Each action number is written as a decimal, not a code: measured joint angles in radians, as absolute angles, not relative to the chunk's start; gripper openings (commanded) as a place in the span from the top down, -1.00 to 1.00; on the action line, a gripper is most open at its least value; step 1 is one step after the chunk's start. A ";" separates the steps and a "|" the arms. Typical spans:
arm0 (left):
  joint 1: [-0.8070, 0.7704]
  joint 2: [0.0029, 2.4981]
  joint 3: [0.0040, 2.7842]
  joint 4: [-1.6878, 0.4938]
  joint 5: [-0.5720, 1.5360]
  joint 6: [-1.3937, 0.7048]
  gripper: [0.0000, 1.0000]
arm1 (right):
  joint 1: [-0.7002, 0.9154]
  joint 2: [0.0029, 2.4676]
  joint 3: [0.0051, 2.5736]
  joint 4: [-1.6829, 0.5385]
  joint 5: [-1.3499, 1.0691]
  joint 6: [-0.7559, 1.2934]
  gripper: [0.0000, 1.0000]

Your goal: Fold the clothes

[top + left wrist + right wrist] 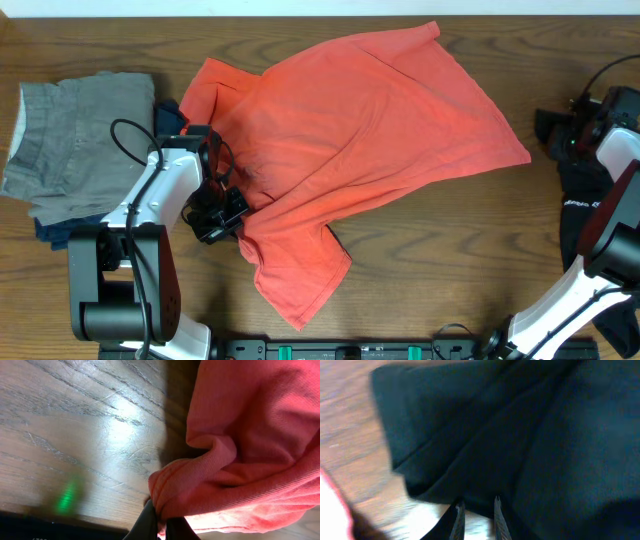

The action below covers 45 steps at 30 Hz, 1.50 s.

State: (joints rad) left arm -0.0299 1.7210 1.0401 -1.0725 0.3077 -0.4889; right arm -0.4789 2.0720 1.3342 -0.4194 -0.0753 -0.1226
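The coral-red T-shirt (370,130) lies rumpled across the middle of the wooden table (450,260), one corner reaching toward 1 o'clock and a sleeve trailing toward 6 o'clock. At the shirt's 8 o'clock edge the left gripper (160,527) is clenched on a bunched fold of the coral fabric. At the table's 3 o'clock side the right gripper (476,512) sits at the edge of a black garment (545,435), fingertips slightly apart; whether they pinch cloth cannot be told. A folded gray garment (80,140) rests at 9 o'clock.
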 measured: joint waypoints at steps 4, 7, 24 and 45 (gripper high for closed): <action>-0.030 1.721 1.040 -1.073 0.308 -0.489 0.87 | -0.518 2.072 1.334 -0.416 0.036 -0.054 0.43; -0.030 1.721 1.040 -1.073 0.308 -0.489 0.87 | -0.587 2.072 1.334 -0.422 0.109 0.010 0.45; -0.030 1.721 1.040 -1.057 0.308 -0.489 0.87 | -0.766 2.063 1.371 -0.477 -0.181 0.093 0.07; 0.162 1.721 1.209 -1.075 0.150 -0.384 -0.97 | -0.463 1.711 1.406 -0.965 -0.230 0.017 0.01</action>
State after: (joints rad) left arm 0.1616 1.7206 1.2091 -1.0748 0.1497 -0.3840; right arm -0.4625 1.7107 1.4063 -0.9653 -0.2302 0.0170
